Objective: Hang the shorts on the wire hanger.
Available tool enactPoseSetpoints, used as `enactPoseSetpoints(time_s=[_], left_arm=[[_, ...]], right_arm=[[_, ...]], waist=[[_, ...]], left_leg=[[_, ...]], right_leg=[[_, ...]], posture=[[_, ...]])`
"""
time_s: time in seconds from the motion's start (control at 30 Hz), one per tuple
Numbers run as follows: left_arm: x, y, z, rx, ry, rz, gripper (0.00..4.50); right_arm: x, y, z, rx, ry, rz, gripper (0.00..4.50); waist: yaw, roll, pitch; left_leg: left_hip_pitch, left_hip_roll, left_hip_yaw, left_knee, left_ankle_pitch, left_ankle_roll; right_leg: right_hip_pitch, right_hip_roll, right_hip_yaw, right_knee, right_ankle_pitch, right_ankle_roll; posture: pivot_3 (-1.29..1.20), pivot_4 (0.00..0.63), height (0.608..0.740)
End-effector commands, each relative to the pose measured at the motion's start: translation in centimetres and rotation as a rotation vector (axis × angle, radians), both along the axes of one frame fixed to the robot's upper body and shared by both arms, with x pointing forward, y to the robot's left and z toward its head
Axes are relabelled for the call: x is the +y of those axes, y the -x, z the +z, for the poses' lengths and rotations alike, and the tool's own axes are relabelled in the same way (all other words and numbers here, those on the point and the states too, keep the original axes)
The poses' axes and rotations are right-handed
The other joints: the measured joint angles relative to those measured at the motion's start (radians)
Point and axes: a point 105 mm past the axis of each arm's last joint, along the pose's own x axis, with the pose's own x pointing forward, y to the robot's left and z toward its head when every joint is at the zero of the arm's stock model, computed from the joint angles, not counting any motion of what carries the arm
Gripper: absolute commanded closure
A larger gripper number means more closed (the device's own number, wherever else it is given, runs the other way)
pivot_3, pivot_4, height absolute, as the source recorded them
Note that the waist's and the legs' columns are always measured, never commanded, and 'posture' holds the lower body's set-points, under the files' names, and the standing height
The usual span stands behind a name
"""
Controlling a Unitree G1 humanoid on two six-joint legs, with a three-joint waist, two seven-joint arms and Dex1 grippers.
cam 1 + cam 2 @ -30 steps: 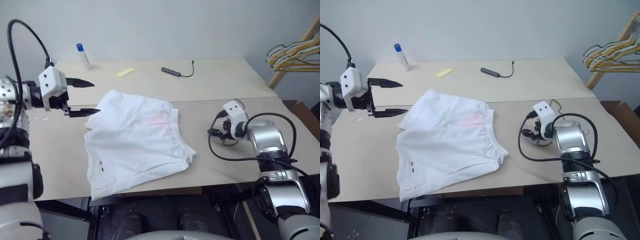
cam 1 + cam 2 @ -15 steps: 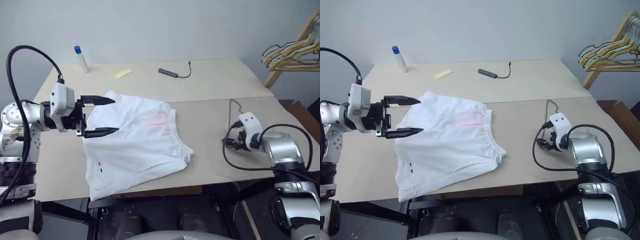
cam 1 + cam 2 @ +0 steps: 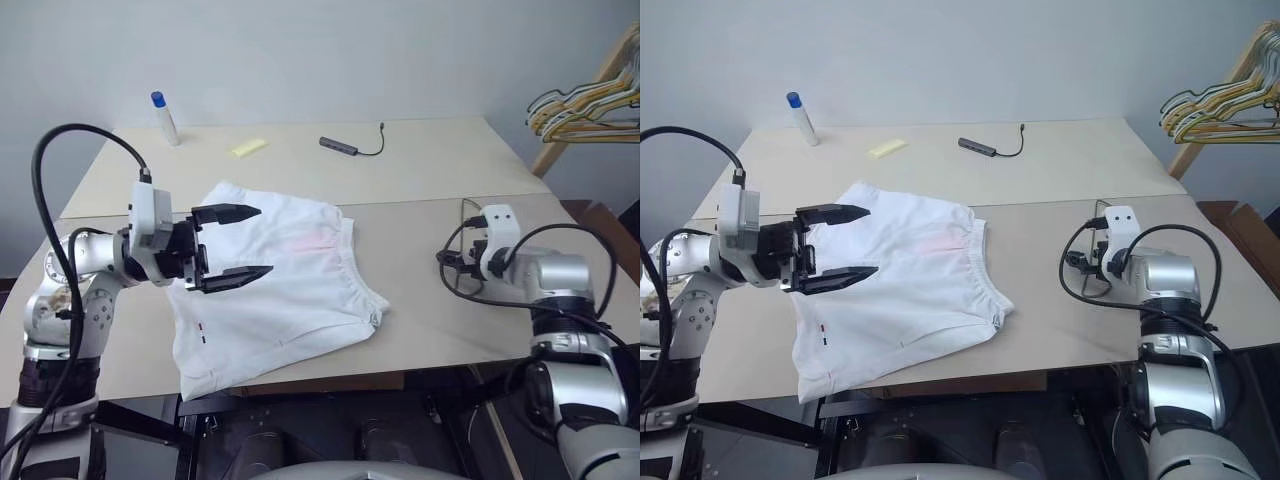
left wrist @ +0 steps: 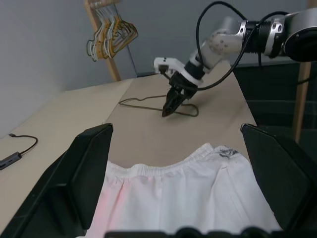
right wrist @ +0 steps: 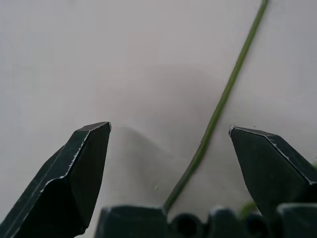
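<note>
- Shorts point(image 3: 275, 285) lie flat and white across the middle of the table point(image 3: 430, 170), waistband toward 3 o'clock, a faint pink patch just inside it.
- Left gripper point(image 3: 238, 243) hangs over the shorts' 10 o'clock corner, pointing toward 3 o'clock, its two black fingers spread wide with nothing between them.
- Hanger point(image 4: 158, 103), thin olive wire, lies flat on the table at 3 o'clock of the shorts, well apart from the waistband; the left wrist view catches it.
- Right gripper point(image 4: 168, 108) points down right at that hanger, fingertips just above or on the wire — contact, I cannot tell.
- Right wrist view: jaws stand wide apart, and a green strand of the hanger runs across the tabletop between them, not pinched.
- Far side of the table: a blue-capped tube point(image 3: 165, 117) at 11 o'clock, a yellow slip point(image 3: 249, 146) near it, a dark cabled adapter point(image 3: 343, 146) at 12 o'clock.
- Off the table at 2 o'clock, a bunch of hangers point(image 3: 585, 108) hangs on a wooden rack.
</note>
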Motion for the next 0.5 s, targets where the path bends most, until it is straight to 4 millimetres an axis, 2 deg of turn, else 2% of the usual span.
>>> enactPoseSetpoints(time_s=[0.03, 0.13, 0.2, 0.27, 0.5], left_arm=[[-1.0, 0.7, 0.7, -0.03, 0.009, -0.016, 0.0], [-1.3, 1.0, 0.3, -0.02, -0.005, -0.027, 0.0], [-1.3, 1.1, 0.2, -0.019, -0.011, -0.027, 0.0], [-1.2, 1.0, 0.2, -0.02, -0.014, -0.024, 0.0], [-1.3, 0.8, 0.4, -0.032, -0.013, -0.023, 0.0]], right_arm=[[-0.7, -1.1, 0.6, -0.032, 0.008, -0.061, 0.05], [-0.4, -1.0, -0.4, 0.006, -0.025, -0.076, 0.05], [-0.6, -0.9, -0.9, 0.031, -0.01, -0.102, 0.42], [-0.6, -0.6, -1.6, 0.058, -0.002, -0.121, 1.01], [-0.6, -0.2, -3.0, 0.099, -0.004, -0.157, 3.52]], waist=[[-0.001, 0.0, 0.0], [-0.002, 0.0, 0.0], [-0.002, 0.0, 0.0], [-0.002, 0.0, 0.0], [-0.003, 0.0, -0.001]], left_leg=[[0.0, 0.0, 0.0, 0.0, 0.0, 0.0], [0.0, 0.0, 0.0, 0.0, 0.0, 0.0], [0.001, 0.0, 0.0, 0.0, 0.0, 0.0], [0.004, 0.0, 0.0, 0.0, 0.0, 0.0], [0.011, 0.001, -0.001, -0.002, -0.001, 0.001]], right_leg=[[0.0, 0.0, 0.0, 0.0, 0.0, 0.0], [0.0, 0.0, 0.0, 0.0, 0.0, 0.0], [0.002, 0.0, 0.0, -0.001, 0.0, 0.0], [0.004, 0.0, 0.0, -0.001, 0.0, 0.0], [0.013, 0.001, -0.001, -0.003, 0.0, 0.0]], posture=[[0.06, 0.0, 0.74], [0.06, 0.0, 0.74], [0.06, 0.0, 0.74], [0.06, 0.0, 0.74], [0.06, 0.0, 0.74]])
